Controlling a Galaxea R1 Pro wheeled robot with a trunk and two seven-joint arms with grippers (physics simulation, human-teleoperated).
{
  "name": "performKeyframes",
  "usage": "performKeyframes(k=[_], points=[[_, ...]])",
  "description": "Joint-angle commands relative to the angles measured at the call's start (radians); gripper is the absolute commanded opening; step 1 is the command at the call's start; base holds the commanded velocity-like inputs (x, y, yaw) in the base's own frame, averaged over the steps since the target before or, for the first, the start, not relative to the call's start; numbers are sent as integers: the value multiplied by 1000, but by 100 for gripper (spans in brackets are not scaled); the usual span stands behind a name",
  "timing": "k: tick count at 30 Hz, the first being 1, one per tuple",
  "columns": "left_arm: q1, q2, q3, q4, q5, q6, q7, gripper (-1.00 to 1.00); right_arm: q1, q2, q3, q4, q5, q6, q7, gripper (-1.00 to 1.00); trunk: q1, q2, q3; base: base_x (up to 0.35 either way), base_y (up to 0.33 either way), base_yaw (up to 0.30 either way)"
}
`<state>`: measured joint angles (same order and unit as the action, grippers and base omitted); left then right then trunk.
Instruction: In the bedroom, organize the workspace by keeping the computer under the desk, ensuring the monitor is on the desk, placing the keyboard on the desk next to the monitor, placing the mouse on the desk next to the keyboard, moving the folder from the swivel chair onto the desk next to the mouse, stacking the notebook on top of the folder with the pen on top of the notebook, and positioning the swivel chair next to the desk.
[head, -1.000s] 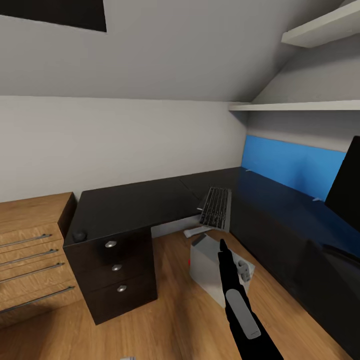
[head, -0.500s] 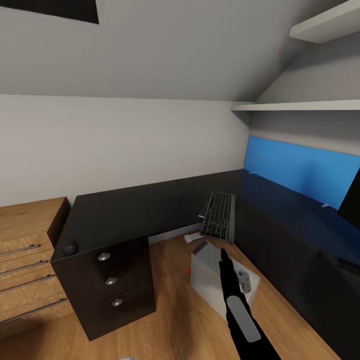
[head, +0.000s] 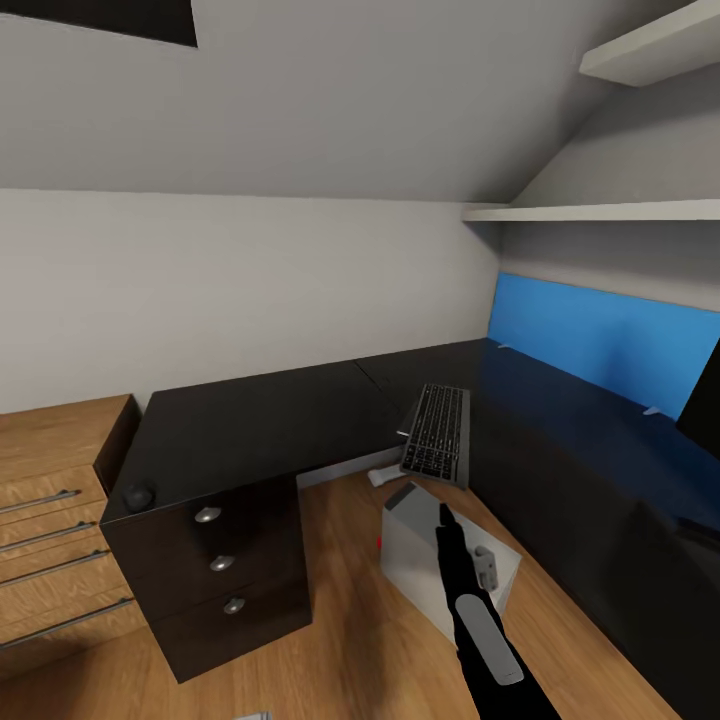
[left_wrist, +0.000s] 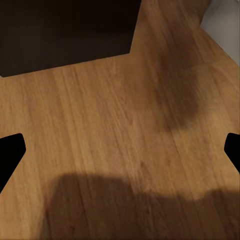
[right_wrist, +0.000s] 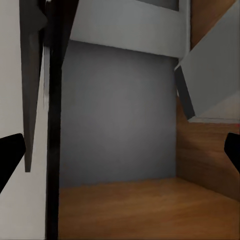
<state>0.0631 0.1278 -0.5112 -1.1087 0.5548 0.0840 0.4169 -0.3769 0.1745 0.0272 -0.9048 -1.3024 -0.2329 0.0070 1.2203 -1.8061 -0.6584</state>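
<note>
The glossy black L-shaped desk (head: 260, 420) fills the corner of the bedroom. At its inner corner lies the keyboard (head: 437, 432), whose near end seems to reach past the desktop edge. The small black mouse (head: 138, 495) sits on the desk's left end above the drawers. Tilted on the floor beside the desk is the silver-grey computer (head: 420, 550). A black edge of the monitor (head: 705, 415) shows at far right. My right gripper (head: 444, 515) hangs open over the computer, whose corner (right_wrist: 210, 75) shows past it (right_wrist: 120, 150). My left gripper (left_wrist: 120, 150) is open above bare floor.
A light wooden chest of drawers (head: 50, 500) stands left of the desk. The blue back panel (head: 600, 340) runs behind the right wing, with white shelves (head: 600, 212) above. A small white object (head: 385, 475) lies on the floor under the keyboard. The dark drawer unit (left_wrist: 65, 35) is close to my left gripper.
The camera moved forward a second ago, pushing the monitor nearly out of frame, then held still. My right gripper has dropped slightly toward the computer.
</note>
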Motion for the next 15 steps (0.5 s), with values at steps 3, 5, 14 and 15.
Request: performKeyframes(k=[3, 5, 14, 15], points=[[0, 0, -3, -4, 5, 3, 8, 100, 0, 0, 3, -1, -12, 3, 4, 100, 0, 0, -1, 0, 0, 0], [0, 0, -3, -4, 5, 3, 9, 100, 0, 0, 4, -2, -13, 5, 5, 100, 0, 0, -1, 0, 0, 0], [0, 1, -3, -2, 4, 3, 9, 100, 0, 0, 11, -6, -10, 6, 15, 100, 0, 0, -1, 0, 0, 0], [0, 1, -3, -1, 4, 3, 10, 100, 0, 0, 12, -6, -9, 6, 24, 100, 0, 0, -1, 0, 0, 0]])
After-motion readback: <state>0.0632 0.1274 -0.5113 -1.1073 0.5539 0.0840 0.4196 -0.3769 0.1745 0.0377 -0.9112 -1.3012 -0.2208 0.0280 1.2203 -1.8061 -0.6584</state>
